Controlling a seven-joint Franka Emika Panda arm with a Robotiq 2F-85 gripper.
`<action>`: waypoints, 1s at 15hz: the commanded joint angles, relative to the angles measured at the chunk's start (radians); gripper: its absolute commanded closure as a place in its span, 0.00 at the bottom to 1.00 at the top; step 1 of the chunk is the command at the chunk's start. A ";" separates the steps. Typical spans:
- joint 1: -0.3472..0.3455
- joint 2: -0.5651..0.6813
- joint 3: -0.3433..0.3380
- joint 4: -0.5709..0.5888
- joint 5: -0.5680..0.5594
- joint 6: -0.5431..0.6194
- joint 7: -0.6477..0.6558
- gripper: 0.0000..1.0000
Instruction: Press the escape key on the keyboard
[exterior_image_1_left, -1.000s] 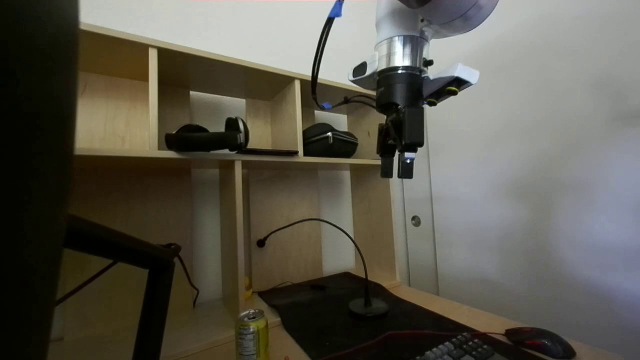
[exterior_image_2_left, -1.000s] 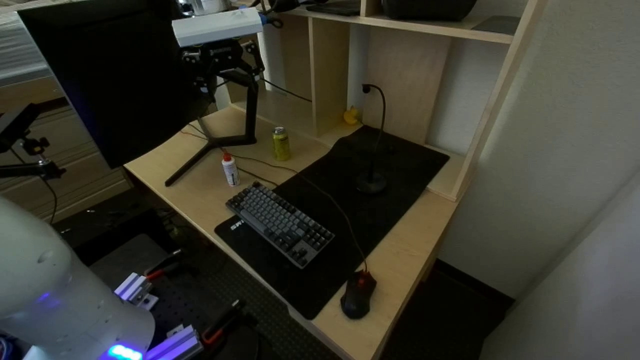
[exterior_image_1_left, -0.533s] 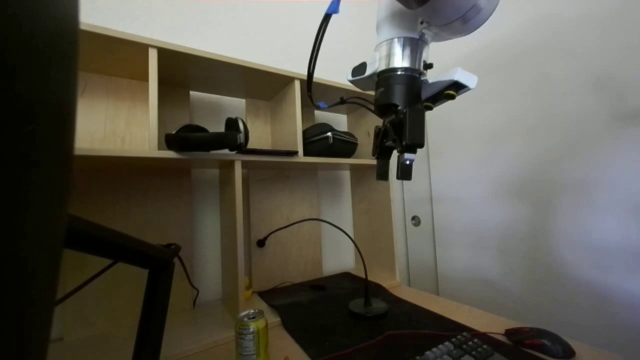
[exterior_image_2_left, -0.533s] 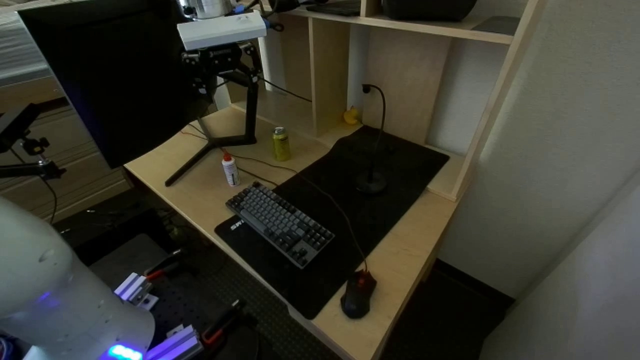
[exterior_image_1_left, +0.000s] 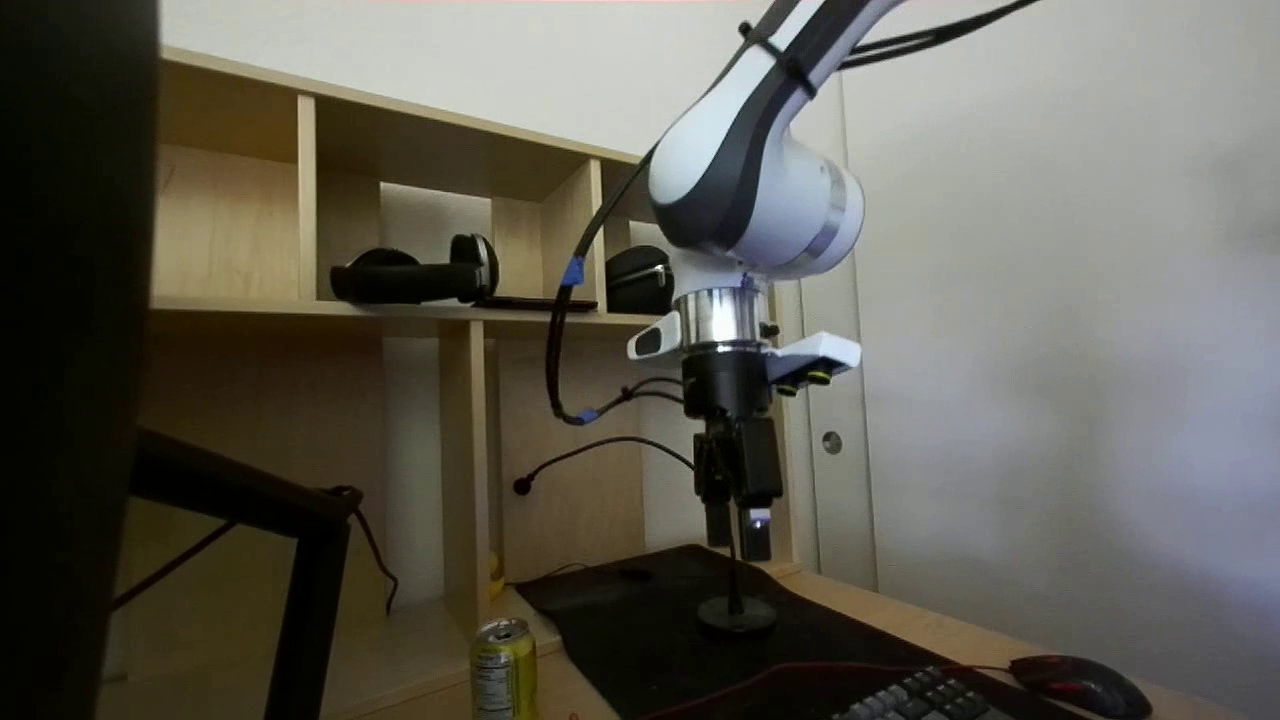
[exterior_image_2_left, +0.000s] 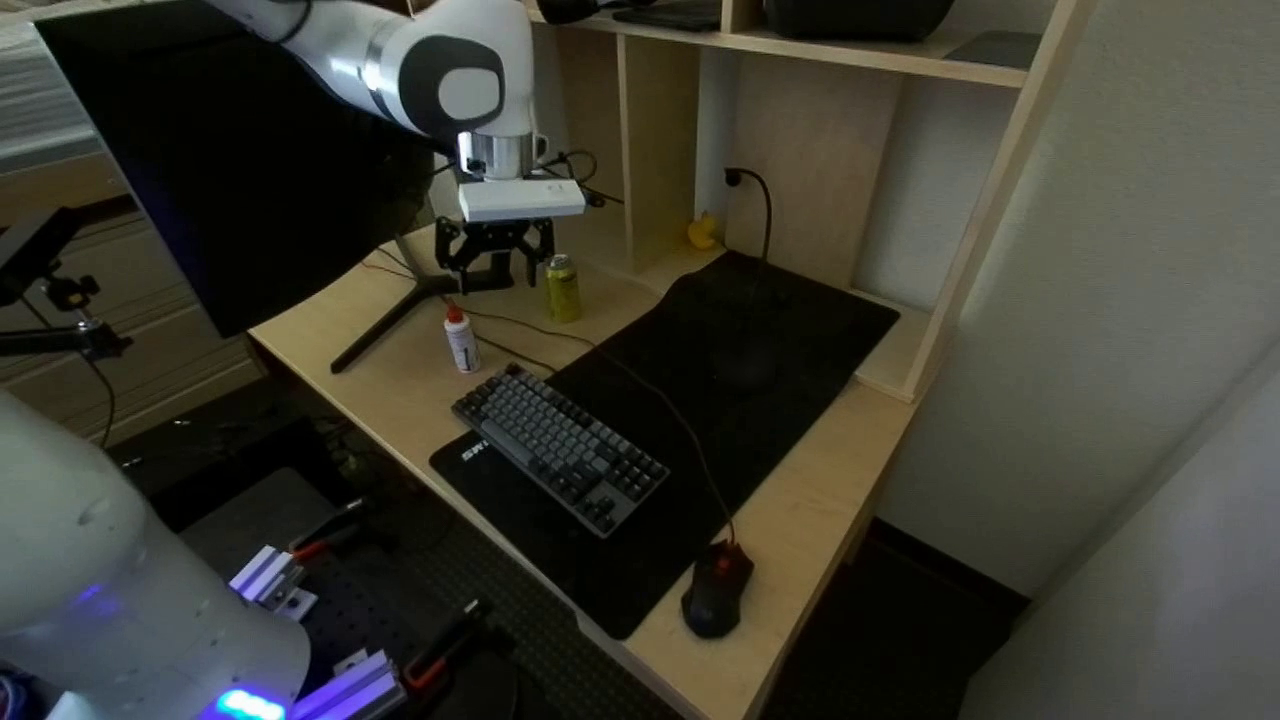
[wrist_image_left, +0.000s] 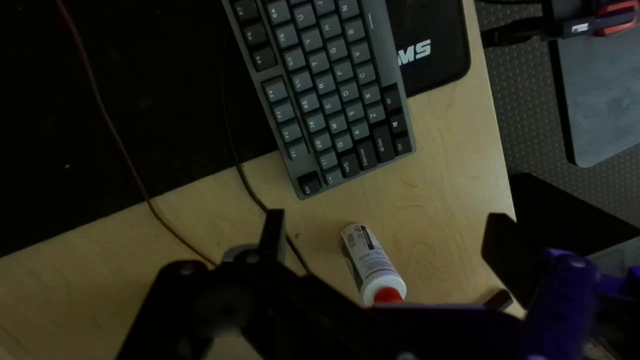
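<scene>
The black keyboard (exterior_image_2_left: 560, 445) with dark grey keys lies on the desk mat (exterior_image_2_left: 800, 310). Only its corner (exterior_image_1_left: 915, 705) shows at the bottom of an exterior view. In the wrist view the keyboard (wrist_image_left: 330, 90) runs down from the top edge. Its dark escape key (wrist_image_left: 309, 183) sits at the lower corner, pale legend visible. My gripper (wrist_image_left: 387, 220) is open and empty, fingers wide apart. The escape key lies ahead of the jaws, nearer the left finger in the wrist view. The gripper shows in both exterior views (exterior_image_1_left: 738, 548) (exterior_image_2_left: 497, 284), raised above the desk and apart from the keyboard.
A white bottle with red cap (exterior_image_2_left: 460, 342) stands beside the keyboard and shows between the fingers in the wrist view (wrist_image_left: 370, 255). A yellow can (exterior_image_2_left: 563, 288), monitor (exterior_image_2_left: 230, 150), monitor stand (exterior_image_2_left: 385, 330), gooseneck microphone (exterior_image_1_left: 738, 612), mouse (exterior_image_2_left: 717, 590) and shelf (exterior_image_1_left: 460, 318) are around.
The arm has come down a long way toward the desk, shifting left in an exterior view. The gripper remains open. The keyboard and the other objects have not moved.
</scene>
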 joint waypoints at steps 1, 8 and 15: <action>-0.053 0.033 0.049 0.019 0.006 -0.002 -0.002 0.00; -0.103 0.242 0.078 0.074 0.043 0.183 -0.011 0.00; -0.160 0.342 0.156 0.091 0.057 0.258 0.005 0.00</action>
